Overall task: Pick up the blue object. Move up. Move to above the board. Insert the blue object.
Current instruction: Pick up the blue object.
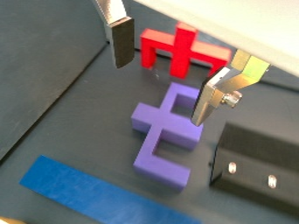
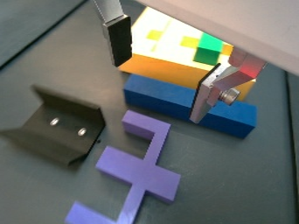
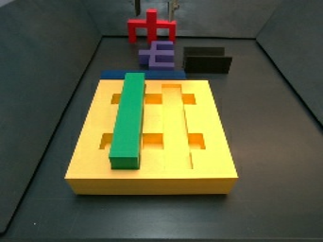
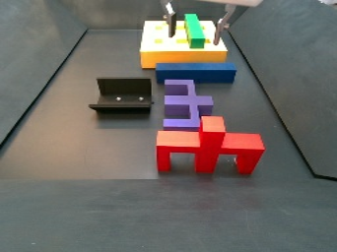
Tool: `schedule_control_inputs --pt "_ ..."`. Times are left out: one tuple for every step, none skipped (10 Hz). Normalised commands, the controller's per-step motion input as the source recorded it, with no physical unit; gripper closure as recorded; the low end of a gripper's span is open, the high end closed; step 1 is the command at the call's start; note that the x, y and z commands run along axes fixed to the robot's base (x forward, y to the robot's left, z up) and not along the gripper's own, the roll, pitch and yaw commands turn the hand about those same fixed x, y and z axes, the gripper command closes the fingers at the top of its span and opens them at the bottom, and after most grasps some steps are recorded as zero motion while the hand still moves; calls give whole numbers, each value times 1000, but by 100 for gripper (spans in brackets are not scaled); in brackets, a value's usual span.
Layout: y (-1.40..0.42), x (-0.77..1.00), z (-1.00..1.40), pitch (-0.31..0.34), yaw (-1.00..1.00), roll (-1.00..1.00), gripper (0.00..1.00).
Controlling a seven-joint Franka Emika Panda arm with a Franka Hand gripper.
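Observation:
The blue object (image 4: 195,72) is a long blue bar lying flat on the floor against the near end of the board (image 4: 158,39). It also shows in both wrist views (image 2: 163,94) (image 1: 82,188) and behind the board in a side view (image 3: 116,74). The board (image 3: 190,123) is a thick yellow slab with cut-out holes. My gripper (image 4: 198,18) hangs high over the purple block, next to the blue bar. It is open and empty in both wrist views (image 1: 166,66) (image 2: 163,68). Nothing lies between its fingers (image 2: 117,39).
A green bar (image 3: 130,118) lies in a groove of the board. A purple E-shaped block (image 4: 184,103) lies just beyond the blue bar, then a red piece (image 4: 208,148) stands upright. The fixture (image 4: 121,95) stands beside the purple block. Dark walls enclose the floor.

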Motion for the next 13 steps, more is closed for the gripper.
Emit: schedule_control_inputs --pt "-260 0 -237 -44 -940 0 0" --pt "-229 0 -240 -44 -957 0 0" --pt "-166 0 -269 -50 -989 -1 0" --pt "-131 0 -329 -97 -989 -27 0" --pt "-126 0 -343 -106 -991 -30 0" --pt "-131 -20 -420 -139 -951 -57 0" --pt "-186 0 -280 -97 -923 -59 0" --pt "-266 0 -94 -36 -897 -3 0" --pt "-320 0 -31 -19 -849 0 0" --pt "-474 -31 -11 -7 -683 0 0" --pt "-437 -17 -29 0 -726 23 0" --pt "-249 -111 -154 41 -823 117 0" --pt "-40 -83 -309 59 -980 116 0"
